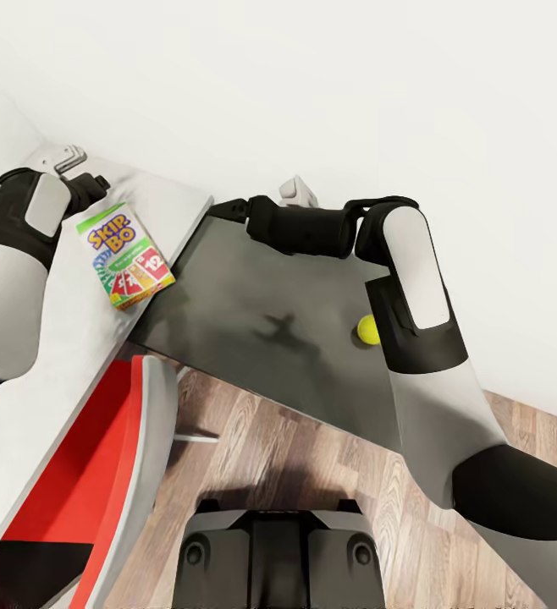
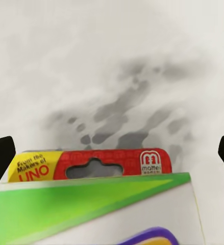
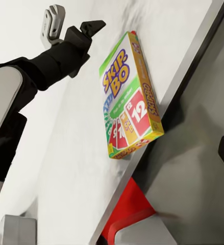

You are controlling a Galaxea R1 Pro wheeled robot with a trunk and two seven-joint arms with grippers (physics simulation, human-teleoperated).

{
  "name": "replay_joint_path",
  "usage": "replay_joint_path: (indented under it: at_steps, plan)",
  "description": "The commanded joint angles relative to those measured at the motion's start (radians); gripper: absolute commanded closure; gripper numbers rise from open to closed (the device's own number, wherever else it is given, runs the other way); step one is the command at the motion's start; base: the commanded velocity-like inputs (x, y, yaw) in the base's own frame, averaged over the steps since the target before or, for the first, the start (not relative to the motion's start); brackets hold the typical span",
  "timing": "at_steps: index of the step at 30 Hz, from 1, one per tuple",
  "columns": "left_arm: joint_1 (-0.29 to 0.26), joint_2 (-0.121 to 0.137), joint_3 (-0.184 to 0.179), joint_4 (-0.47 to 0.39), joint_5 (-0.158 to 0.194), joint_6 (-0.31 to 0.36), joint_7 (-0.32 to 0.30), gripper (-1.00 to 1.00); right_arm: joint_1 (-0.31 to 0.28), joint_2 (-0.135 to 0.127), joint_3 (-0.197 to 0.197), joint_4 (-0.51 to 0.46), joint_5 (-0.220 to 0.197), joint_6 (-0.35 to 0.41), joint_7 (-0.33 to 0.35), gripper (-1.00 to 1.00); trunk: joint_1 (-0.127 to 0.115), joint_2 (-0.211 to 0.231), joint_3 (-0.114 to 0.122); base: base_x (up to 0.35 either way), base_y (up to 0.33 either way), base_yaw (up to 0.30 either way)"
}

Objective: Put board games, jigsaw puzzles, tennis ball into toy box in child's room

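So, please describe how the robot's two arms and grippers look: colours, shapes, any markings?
Both arms alternate glossy white shells with matte black joint sections; the right arm has a rounded white forearm panel. The left arm matches it. The left gripper has black fingers beside a light grey bracket. No markings or cables are visible.

The ball (image 1: 367, 329), at the head view's 3 o'clock, is partly hidden behind the right arm (image 1: 422, 338). In the left wrist view the Skip-Bo box (image 2: 99, 204) is cut off at 6 o'clock, its lettering there blurred. The red chair (image 1: 101, 474) runs off at 7 o'clock.
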Motion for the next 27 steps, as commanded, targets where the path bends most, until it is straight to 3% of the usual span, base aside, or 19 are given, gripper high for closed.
replay_joint_path:
  at_steps: [1,9,19,27]
  plan:
    - [-0.001,0.001,0.0,-0.002,0.011,0.004,0.007,-1.0,-0.001,0.0,0.005,0.0,-0.009,0.001,-0.01,-1.0,0.0,-0.002,-0.003,0.0,0.0,0.0]
    - [-0.002,0.004,-0.001,0.0,0.009,0.005,0.007,-1.0,-0.001,0.0,0.019,0.0,-0.009,0.001,-0.01,-1.0,0.0,-0.002,-0.016,0.0,0.0,0.0]
    - [-0.004,0.005,-0.002,0.004,-0.045,0.003,0.007,-1.0,-0.001,0.0,0.021,0.0,-0.009,0.001,-0.01,-1.0,0.0,-0.002,-0.032,0.0,0.0,0.0]
    - [-0.004,0.004,-0.001,0.006,-0.054,0.002,0.007,-1.0,-0.001,0.0,0.022,0.0,-0.009,0.001,-0.01,-1.0,0.0,-0.002,-0.045,0.0,0.0,0.0]
